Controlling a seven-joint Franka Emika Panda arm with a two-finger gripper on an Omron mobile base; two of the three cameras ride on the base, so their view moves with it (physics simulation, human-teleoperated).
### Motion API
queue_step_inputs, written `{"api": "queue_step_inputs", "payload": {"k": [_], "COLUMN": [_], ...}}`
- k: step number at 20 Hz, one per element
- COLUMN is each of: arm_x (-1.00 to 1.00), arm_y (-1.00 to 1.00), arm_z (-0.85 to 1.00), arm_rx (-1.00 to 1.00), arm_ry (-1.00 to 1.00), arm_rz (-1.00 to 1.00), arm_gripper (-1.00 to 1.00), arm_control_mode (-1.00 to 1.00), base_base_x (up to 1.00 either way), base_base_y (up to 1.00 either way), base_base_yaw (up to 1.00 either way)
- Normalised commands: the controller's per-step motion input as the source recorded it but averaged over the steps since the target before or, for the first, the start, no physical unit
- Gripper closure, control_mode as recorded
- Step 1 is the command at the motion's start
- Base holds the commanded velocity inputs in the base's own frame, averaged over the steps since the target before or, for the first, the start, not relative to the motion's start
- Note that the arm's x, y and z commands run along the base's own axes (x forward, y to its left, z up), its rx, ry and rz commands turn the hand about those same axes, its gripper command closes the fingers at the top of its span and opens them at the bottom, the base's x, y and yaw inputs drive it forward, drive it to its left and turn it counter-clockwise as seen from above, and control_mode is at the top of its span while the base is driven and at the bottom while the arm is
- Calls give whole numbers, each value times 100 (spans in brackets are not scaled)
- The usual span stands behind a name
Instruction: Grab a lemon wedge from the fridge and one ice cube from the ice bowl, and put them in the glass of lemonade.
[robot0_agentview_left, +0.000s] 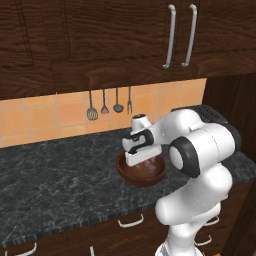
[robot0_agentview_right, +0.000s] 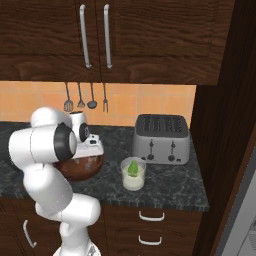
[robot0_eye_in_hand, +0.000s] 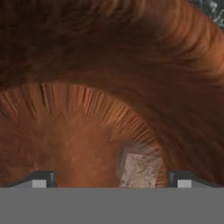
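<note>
The reddish-brown wooden ice bowl (robot0_agentview_left: 159, 174) (robot0_agentview_right: 86, 172) stands on the dark counter. My gripper (robot0_agentview_left: 144, 161) (robot0_agentview_right: 92, 151) reaches down into it, open, with nothing between its fingers. In the hand view the bowl's ribbed inner wall (robot0_eye_in_hand: 109, 65) is very close. A pale ice cube (robot0_eye_in_hand: 140, 168) lies on the bowl's floor between the two fingertips (robot0_eye_in_hand: 41, 177), nearer the right one, and my gripper (robot0_eye_in_hand: 113, 178) touches nothing. To the right of the bowl is the glass of lemonade (robot0_agentview_right: 133, 181), with a yellow-green lemon wedge (robot0_agentview_right: 133, 167) in it. A light-grey strip of the fridge (robot0_agentview_right: 248, 215) is at the far right.
A silver toaster (robot0_agentview_right: 161, 139) stands behind the glass against the tiled wall. Utensils (robot0_agentview_left: 105, 106) hang on the backsplash, below dark wall cabinets with long handles (robot0_agentview_right: 95, 35). A dark wooden panel (robot0_agentview_right: 220, 125) closes off the counter's right end. Drawers run below the counter edge.
</note>
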Motion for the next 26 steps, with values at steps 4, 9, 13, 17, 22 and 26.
{"api": "queue_step_inputs", "payload": {"k": [4,9,13,17,22,26], "arm_x": [-1,-33,-43,-19,-1,-13], "arm_y": [0,0,-4,-3,0,0], "arm_z": [-14,0,-5,-20,-35,-16], "arm_rx": [0,2,3,1,0,0], "arm_ry": [4,0,-8,-9,0,0], "arm_rz": [0,0,0,0,0,0], "arm_gripper": [-100,-100,-100,-100,-100,-100], "arm_control_mode": [-100,-100,-100,-100,-100,-100], "base_base_x": [0,0,0,0,0,0], "base_base_y": [0,0,0,0,0,0], "base_base_yaw": [0,0,0,0,0,0]}}
